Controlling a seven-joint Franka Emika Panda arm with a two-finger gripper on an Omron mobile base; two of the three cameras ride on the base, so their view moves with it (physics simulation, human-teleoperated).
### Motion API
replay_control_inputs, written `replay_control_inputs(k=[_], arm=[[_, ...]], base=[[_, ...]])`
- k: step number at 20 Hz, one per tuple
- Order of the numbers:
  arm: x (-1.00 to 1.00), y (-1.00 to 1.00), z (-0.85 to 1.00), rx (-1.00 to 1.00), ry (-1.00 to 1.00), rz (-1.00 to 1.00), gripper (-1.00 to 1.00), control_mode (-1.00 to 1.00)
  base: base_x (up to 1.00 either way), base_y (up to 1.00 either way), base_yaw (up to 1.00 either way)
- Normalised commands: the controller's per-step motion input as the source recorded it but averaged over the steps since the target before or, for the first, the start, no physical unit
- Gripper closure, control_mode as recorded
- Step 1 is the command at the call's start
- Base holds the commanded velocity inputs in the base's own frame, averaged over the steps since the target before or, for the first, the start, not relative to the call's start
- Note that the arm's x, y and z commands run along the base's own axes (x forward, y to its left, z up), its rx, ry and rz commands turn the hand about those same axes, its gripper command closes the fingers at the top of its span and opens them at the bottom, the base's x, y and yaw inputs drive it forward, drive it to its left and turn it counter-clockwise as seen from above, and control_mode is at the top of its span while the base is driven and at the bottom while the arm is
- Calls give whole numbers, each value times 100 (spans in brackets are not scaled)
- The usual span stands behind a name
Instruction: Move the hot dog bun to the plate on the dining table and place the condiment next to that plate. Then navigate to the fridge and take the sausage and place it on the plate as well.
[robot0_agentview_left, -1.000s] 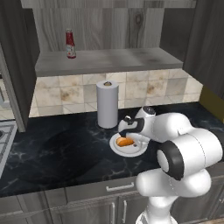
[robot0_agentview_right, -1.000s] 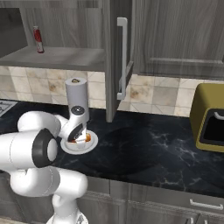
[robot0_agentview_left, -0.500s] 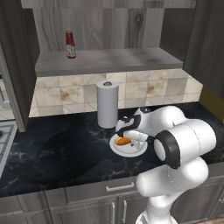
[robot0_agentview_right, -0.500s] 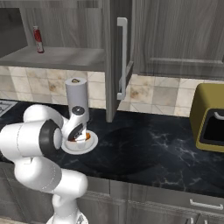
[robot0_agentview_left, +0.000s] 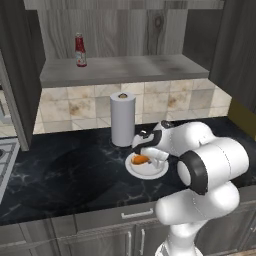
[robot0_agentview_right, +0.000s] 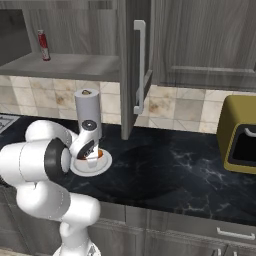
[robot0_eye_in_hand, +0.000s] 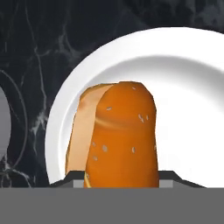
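Hot dog bun (robot0_eye_in_hand: 120, 135) lies on a plain white plate (robot0_eye_in_hand: 192, 87) on the black marble desk (robot0_agentview_left: 75, 175), with the claw (robot0_agentview_left: 145, 156) down over it. In the hand view the orange, seed-speckled bun runs straight up from between the two dark fingertips (robot0_eye_in_hand: 70, 178), one tip on each side of its near end. Jaws sit close to the bun's sides; can't tell whether they actually touch it or have it gripped. Bun rests toward the left half of the plate in that view, white plate bare to its right.

From the left base view the bun (robot0_agentview_left: 140, 159) shows as an orange patch under the claw, and the plate (robot0_agentview_left: 150, 172) sits just in front of a white paper towel roll (robot0_agentview_left: 122, 120), near but apart. From the right base view the claw (robot0_agentview_right: 91, 159) hangs over the same plate (robot0_agentview_right: 102, 164), the towel roll (robot0_agentview_right: 88, 107) behind it.

Ketchup bottle (robot0_agentview_left: 80, 50) stands upright on the open cabinet shelf (robot0_agentview_left: 125, 70) above the desk, far left, well apart from the plate. Cabinet door (robot0_agentview_right: 135, 65) stands open, right of the roll. Yellow-olive appliance (robot0_agentview_right: 239, 135) sits on the desk at far right.
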Motion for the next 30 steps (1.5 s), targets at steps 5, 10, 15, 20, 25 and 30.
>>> replay_control_inputs(k=[5,10,15,20,25,30], arm=[[-40,-17,64,4,-4,-7,100,-100],[-38,-2,94,0,-4,-6,100,-100],[-31,0,98,0,-4,-4,100,-100],[-30,0,76,0,-5,-4,100,-100],[-41,0,45,0,-9,-5,100,-100],[-51,-1,39,0,-9,-1,100,-100]], base=[[0,0,0],[0,0,0],[0,0,0],[0,0,0],[0,0,0],[0,0,0]])
